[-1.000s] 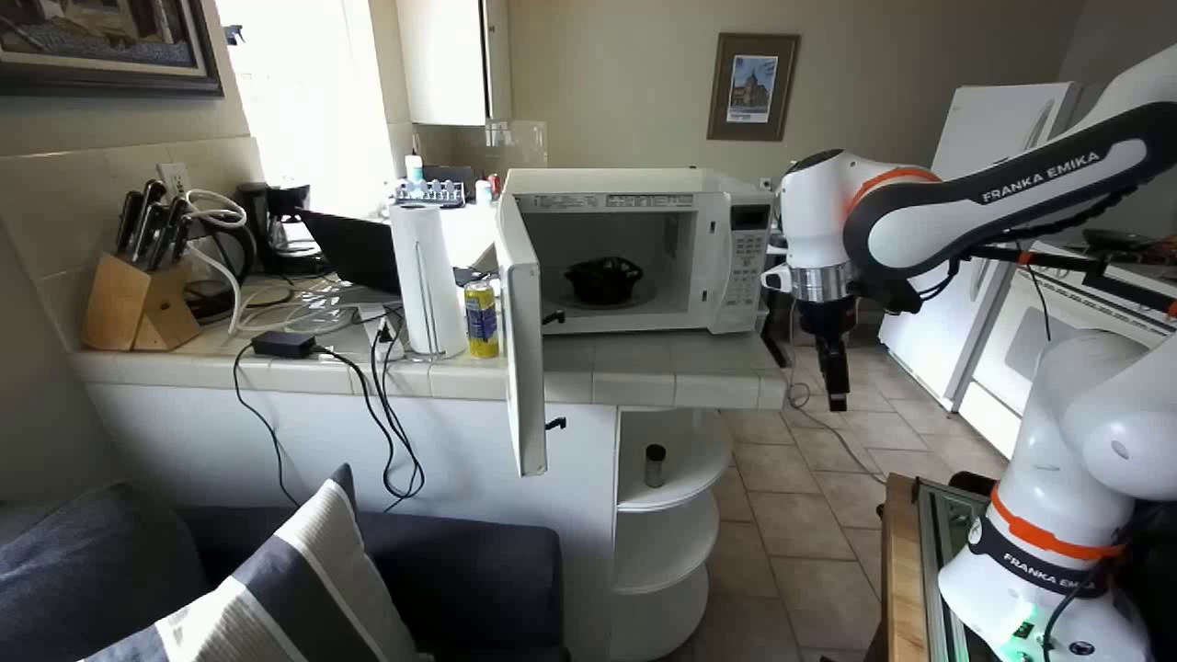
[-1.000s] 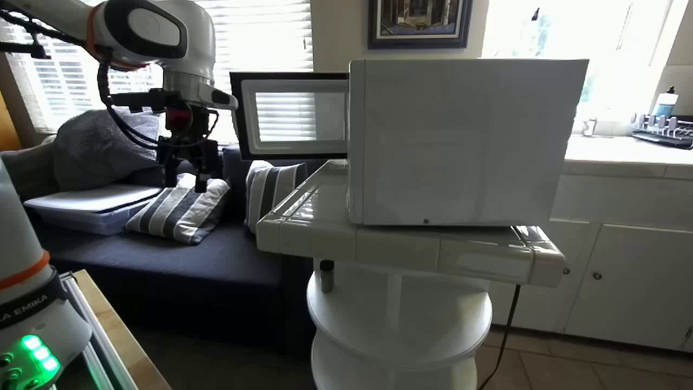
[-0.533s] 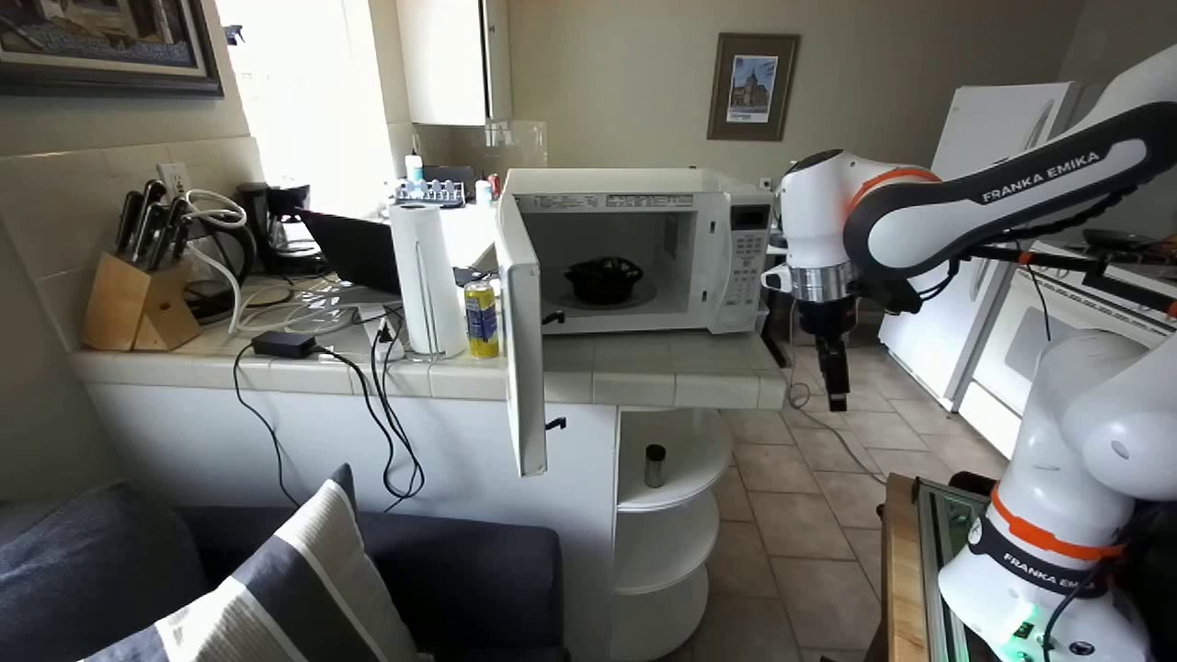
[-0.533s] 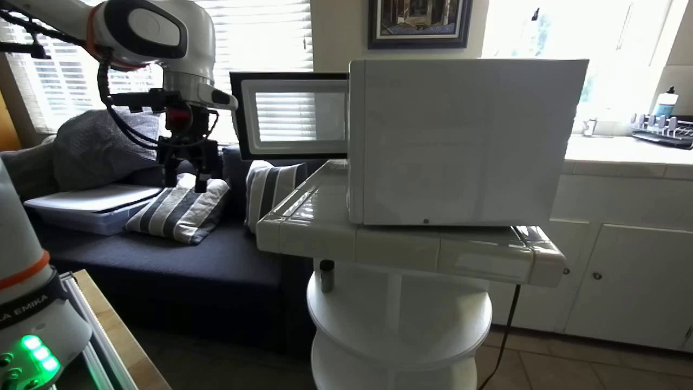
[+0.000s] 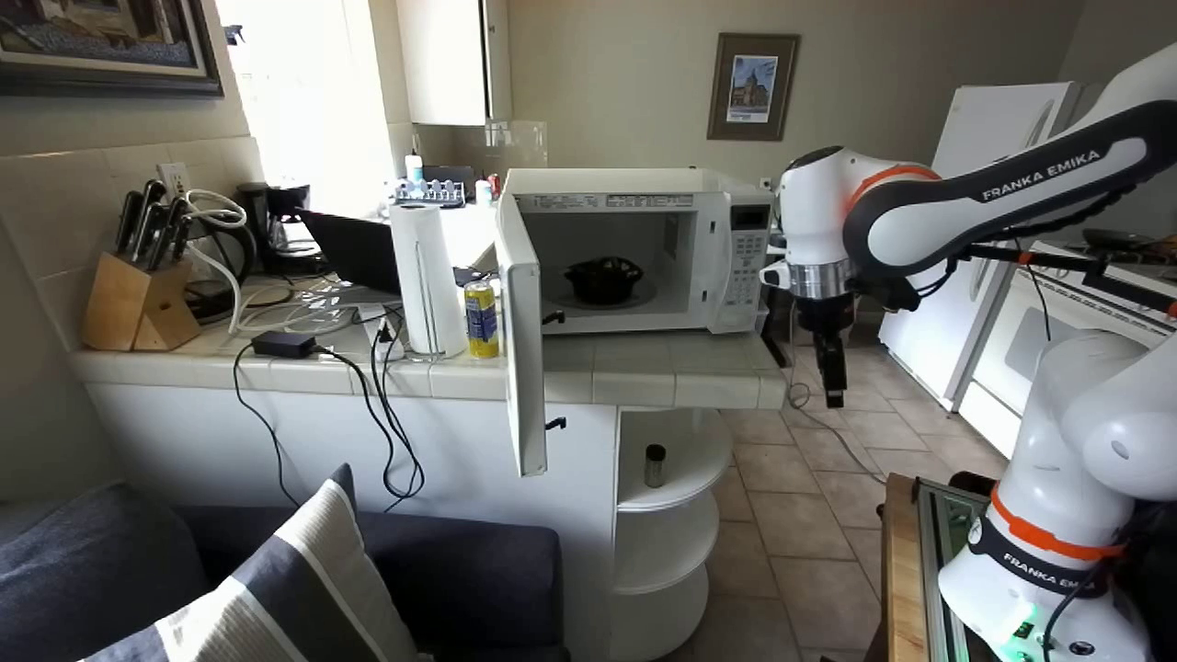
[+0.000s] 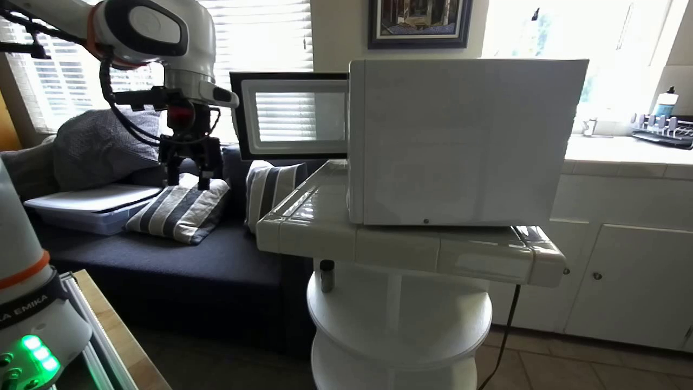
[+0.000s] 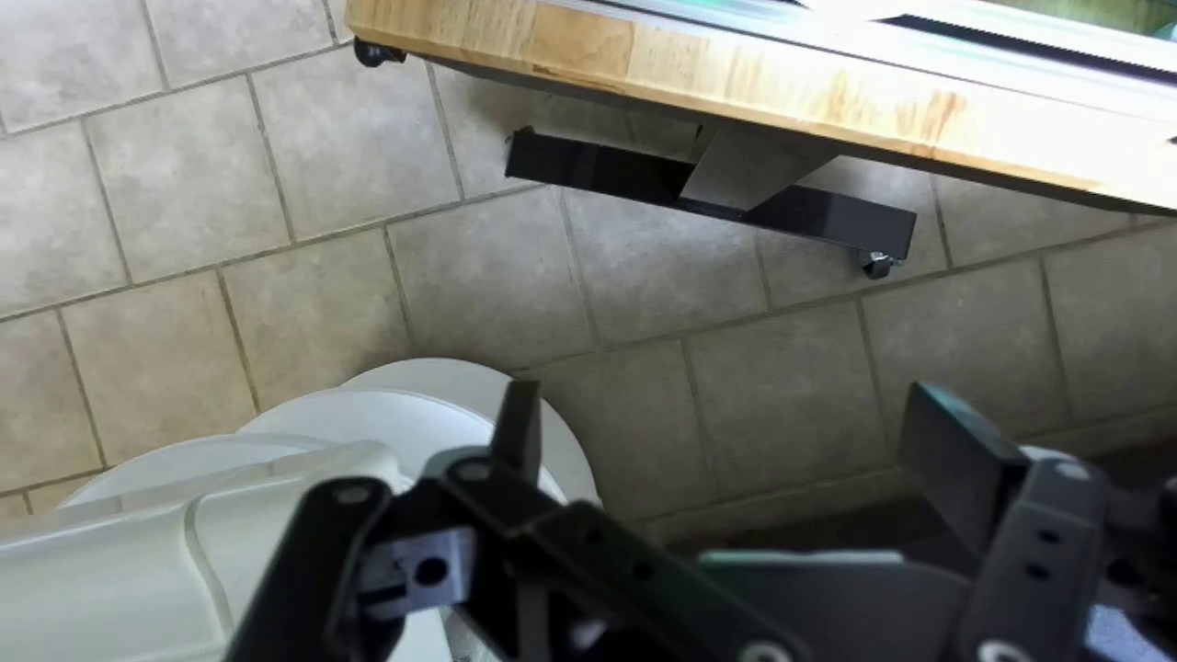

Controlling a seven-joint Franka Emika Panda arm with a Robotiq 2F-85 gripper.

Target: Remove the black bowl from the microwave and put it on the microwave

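The black bowl point(image 5: 602, 282) sits on the pale turntable inside the white microwave point(image 5: 607, 181). The microwave's door point(image 5: 522, 368) is swung wide open toward the couch side, and in an exterior view the door's inner face point(image 6: 295, 149) shows. That view has the microwave's closed side wall point(image 6: 465, 141) in front, so the bowl is hidden there. My gripper point(image 6: 188, 183) is open, empty and pointing down. In an exterior view the gripper point(image 5: 834, 402) hangs beyond the counter's end, apart from the microwave. In the wrist view the gripper's fingers point(image 7: 726, 414) stand wide apart over the floor.
The tiled counter point(image 5: 644, 368) edge runs below the microwave, with rounded shelves point(image 6: 400, 319) holding a small jar point(image 5: 655, 465). A yellow can point(image 5: 481, 319) and paper towel roll point(image 5: 428, 280) stand behind the open door. The wooden robot table point(image 7: 782, 92) shows in the wrist view.
In the last half second my gripper has risen very slightly and shifted a little toward the microwave. The bowl, microwave and door have not moved.
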